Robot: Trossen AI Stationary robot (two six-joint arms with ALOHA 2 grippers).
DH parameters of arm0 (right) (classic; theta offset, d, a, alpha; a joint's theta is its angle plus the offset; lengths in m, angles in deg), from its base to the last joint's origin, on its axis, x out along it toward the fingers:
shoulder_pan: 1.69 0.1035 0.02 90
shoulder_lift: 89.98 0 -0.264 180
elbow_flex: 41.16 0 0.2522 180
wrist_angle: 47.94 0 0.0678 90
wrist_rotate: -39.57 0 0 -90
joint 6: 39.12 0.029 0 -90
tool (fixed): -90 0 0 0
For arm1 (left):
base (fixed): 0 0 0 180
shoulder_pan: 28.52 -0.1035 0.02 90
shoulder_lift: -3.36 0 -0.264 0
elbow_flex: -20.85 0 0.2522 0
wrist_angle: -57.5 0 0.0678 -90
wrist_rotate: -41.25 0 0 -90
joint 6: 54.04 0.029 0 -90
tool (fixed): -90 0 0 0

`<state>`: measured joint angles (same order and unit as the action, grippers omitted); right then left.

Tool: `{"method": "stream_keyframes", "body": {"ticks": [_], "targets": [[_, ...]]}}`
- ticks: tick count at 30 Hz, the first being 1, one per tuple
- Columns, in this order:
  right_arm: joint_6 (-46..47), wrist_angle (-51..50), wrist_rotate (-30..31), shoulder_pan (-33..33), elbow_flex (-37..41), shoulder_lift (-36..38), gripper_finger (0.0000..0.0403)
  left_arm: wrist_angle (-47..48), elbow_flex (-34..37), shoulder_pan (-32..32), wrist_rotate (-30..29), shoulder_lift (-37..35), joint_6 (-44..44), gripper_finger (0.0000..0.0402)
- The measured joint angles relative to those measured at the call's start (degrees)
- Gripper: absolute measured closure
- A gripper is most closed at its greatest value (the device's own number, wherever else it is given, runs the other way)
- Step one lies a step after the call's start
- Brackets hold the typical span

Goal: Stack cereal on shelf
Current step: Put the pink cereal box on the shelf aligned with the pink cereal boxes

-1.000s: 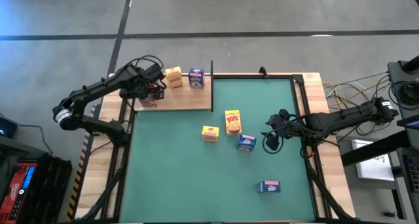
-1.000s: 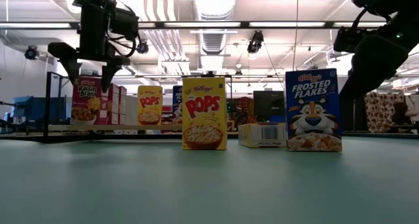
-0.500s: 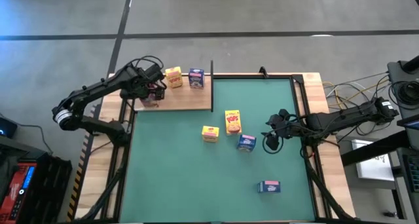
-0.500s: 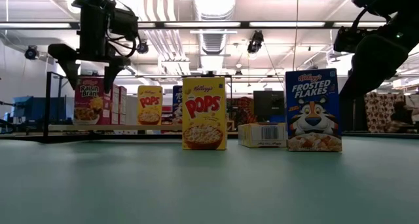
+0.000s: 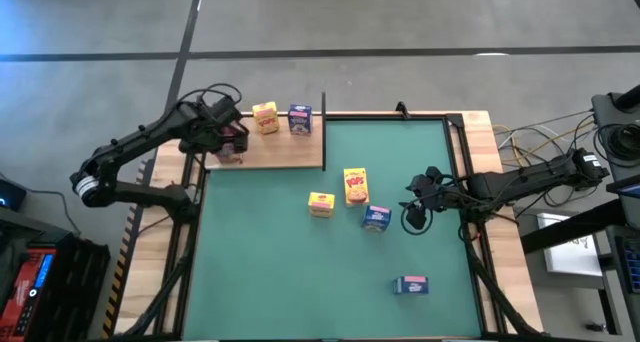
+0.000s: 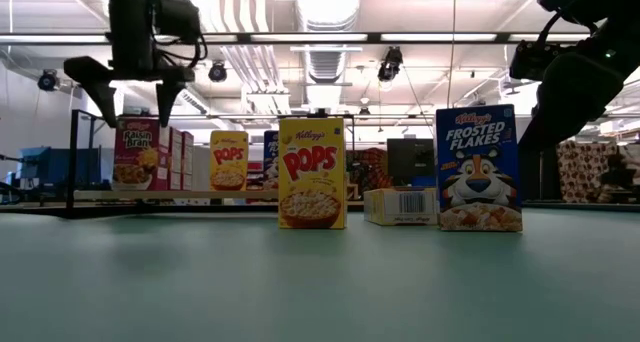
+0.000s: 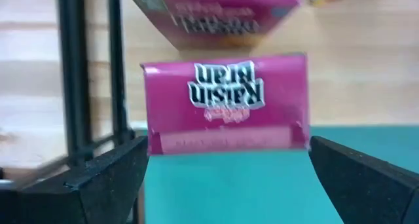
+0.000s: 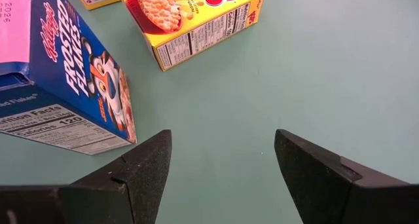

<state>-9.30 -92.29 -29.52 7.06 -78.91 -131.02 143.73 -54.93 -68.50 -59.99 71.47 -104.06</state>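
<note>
On the light-wood shelf (image 5: pixel 285 154) at the table's far left stand a pink cereal box (image 6: pixel 133 154) (image 7: pixel 226 103), a second pink box (image 7: pixel 216 14) behind it, a yellow box (image 5: pixel 265 117) and a blue box (image 5: pixel 299 119). My left gripper (image 6: pixel 130 97) (image 7: pixel 226 185) hangs open above the pink box and touches nothing. On the green mat (image 5: pixel 300 272) are an upright yellow box (image 5: pixel 355 185), a flat yellow box (image 5: pixel 320 204), and an upright blue box (image 5: pixel 376 218) (image 8: pixel 72 73). My right gripper (image 8: pixel 222 178) waits open just right of this blue box.
Another blue box (image 5: pixel 411 285) lies flat near the mat's front right. Thin black posts (image 7: pixel 72 73) stand at the shelf's edges, one beside my left gripper. The mat's near left part is bare. Cables lie off the table's right side.
My left gripper has risen from around the top of the pink box and shifted a little toward the table's left edge. The pink box stays upright on the shelf.
</note>
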Motion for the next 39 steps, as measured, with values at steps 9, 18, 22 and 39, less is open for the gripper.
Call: {"method": "stream_keyframes", "body": {"ticks": [9, 18, 22, 39], "targets": [[0.0, 0.0, 0.0, 0.0, 0.0, 0.0, 0.0142, 0.7, -0.1, 3.4, 6.3, -3.7, -6.5, 0.0002], [0.0, 0.0, 0.0, 0.0, 0.0, 0.0, 0.0142, 2.0, -0.1, 6.7, 3.9, -4.8, -10.1, 0.0001], [0.0, 0.0, 0.0, 0.0, 0.0, 0.0, 0.0142, 2.0, -0.1, 8.4, 4.9, -5.1, -11.7, 0.0001], [0.0, 0.0, 0.0, 0.0, 0.0, 0.0, 0.0142, 0.3, -0.1, 15.4, -0.4, -0.9, -25.3, 0.0001]]}}
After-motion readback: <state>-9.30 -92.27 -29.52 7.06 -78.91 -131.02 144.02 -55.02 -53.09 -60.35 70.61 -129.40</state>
